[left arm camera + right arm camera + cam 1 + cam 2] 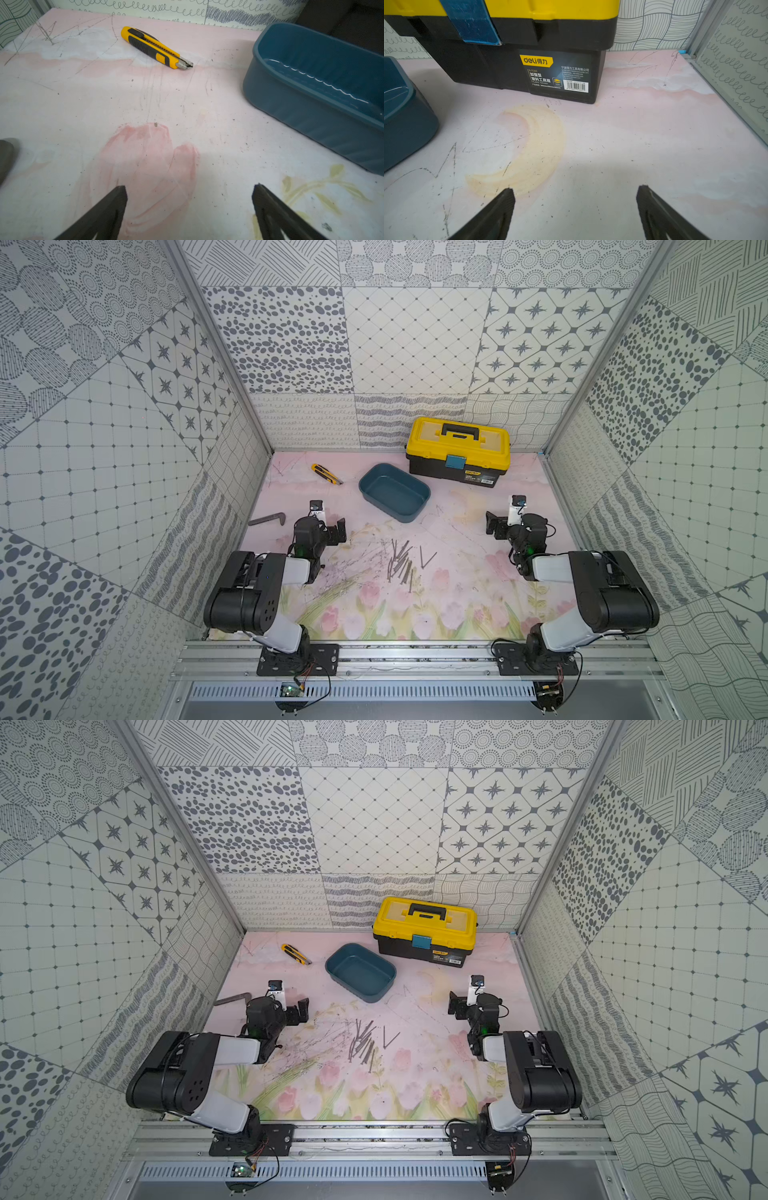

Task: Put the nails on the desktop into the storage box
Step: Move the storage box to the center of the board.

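Observation:
The nails [401, 562] [363, 1042] lie in a loose pile on the desktop [457, 593], midway between my two arms; two of them form a V at the pile's right. The storage box [399, 512] [365, 994], a teal tub with nothing in it, stands behind the pile. My left gripper [329, 521] [190, 187] is open above bare desktop, left of the box [301, 116]. To the right of the box [404, 128], my right gripper [505, 518] [576, 189] is also open and holds nothing. Neither wrist view shows the nails.
A yellow-and-black toolbox [457, 452] [508, 52] stands at the back right, just behind the storage box. A yellow utility knife [326, 474] [155, 47] lies at the back left. A dark L-shaped bar [268, 519] lies by the left wall.

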